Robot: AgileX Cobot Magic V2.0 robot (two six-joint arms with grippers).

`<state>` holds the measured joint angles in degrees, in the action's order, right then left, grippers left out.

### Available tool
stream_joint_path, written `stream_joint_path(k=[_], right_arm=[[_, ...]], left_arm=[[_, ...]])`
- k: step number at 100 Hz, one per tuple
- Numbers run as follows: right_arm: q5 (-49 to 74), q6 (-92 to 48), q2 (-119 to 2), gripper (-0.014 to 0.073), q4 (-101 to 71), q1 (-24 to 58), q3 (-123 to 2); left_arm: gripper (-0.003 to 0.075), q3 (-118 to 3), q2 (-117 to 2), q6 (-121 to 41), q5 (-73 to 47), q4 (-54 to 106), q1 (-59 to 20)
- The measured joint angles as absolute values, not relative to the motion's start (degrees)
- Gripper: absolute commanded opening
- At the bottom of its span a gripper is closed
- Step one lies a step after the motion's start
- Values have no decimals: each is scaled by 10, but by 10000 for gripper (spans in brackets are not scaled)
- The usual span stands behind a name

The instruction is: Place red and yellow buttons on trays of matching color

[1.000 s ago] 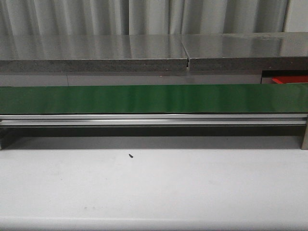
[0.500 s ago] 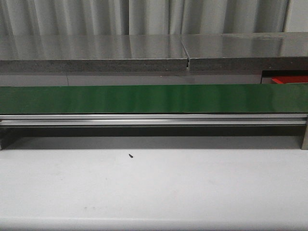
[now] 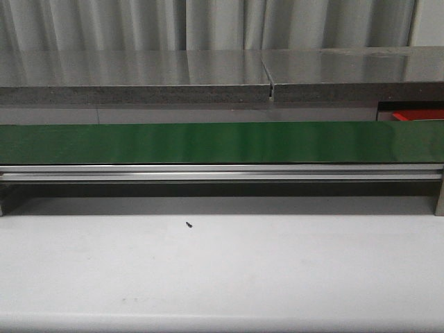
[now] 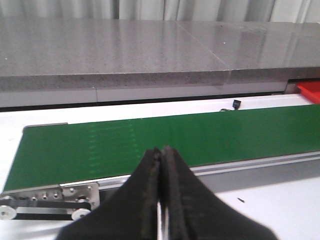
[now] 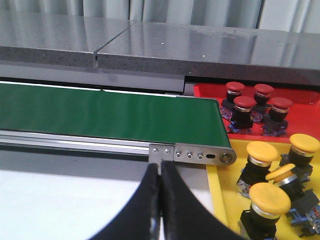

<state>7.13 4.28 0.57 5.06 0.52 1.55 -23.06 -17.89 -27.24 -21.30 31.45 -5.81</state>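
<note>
The long green conveyor belt (image 3: pixel 208 142) ran across the white table (image 3: pixel 222 270), bare as it had been a second before; nothing in the front view had changed. The red plastic tray (image 5: pixel 300 97) beyond the belt's end held four red-capped push buttons (image 5: pixel 245 103), and the yellow plastic tray (image 5: pixel 222 200) beside it held four yellow-capped push buttons (image 5: pixel 261 151). The left gripper (image 4: pixel 161 152) hovered level over the belt's near edge, jaws pressed together and empty. The right gripper (image 5: pixel 160 167) hung by the belt's end roller, jaws likewise together.
</note>
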Motion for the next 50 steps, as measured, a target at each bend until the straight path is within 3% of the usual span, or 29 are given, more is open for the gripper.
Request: stream_joint_path(k=[25,50], right_arm=[[71,43,6,-67,51,5,15],[71,43,6,-67,51,5,15]], left_arm=[[-19,-179,-149,-165,-148,151,-58],[-19,-78,-36,-4,-103,11,-58]])
